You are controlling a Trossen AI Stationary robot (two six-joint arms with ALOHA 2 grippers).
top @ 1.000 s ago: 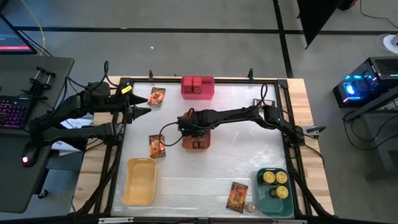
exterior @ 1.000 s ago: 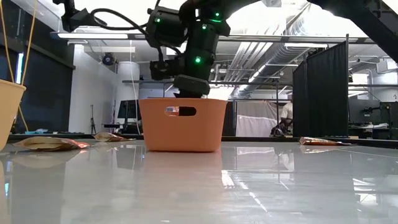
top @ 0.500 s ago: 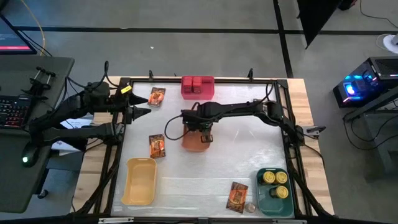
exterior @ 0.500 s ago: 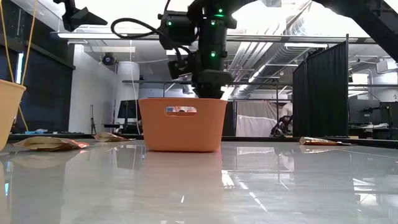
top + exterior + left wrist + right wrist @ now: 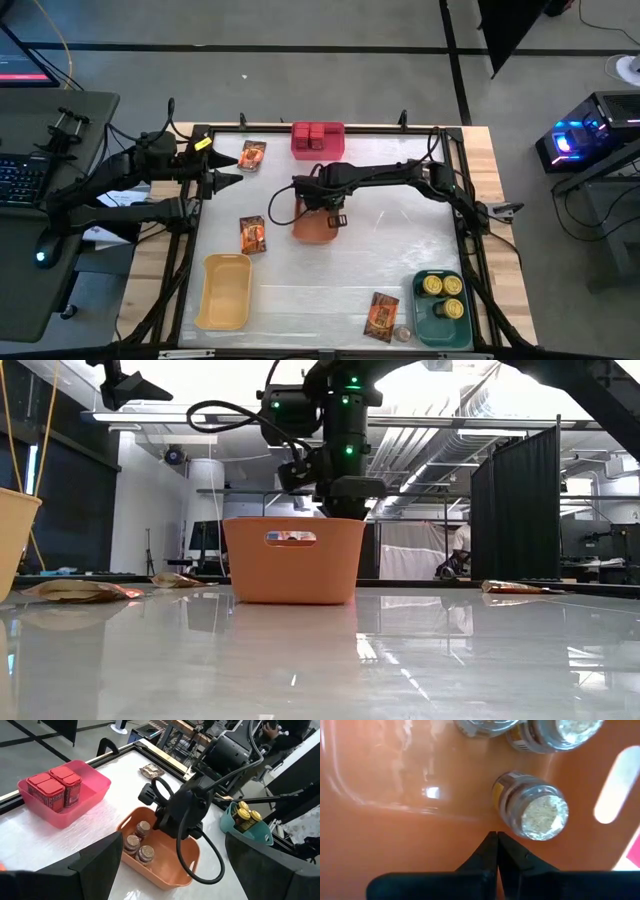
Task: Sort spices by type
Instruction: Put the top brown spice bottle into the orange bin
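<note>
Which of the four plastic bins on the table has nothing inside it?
The yellow bin near the table's front left corner. The red bin holds red boxes, the orange bin holds small jars, and the teal bin holds yellow-topped tins.

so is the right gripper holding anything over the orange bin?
Nothing. The right gripper is shut and empty above the orange bin; the nearest jar sits free.

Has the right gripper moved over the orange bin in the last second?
Yes. In the high view the right gripper has swung from the orange plastic bin's left side towards its right side; its jaws are shut.
</note>
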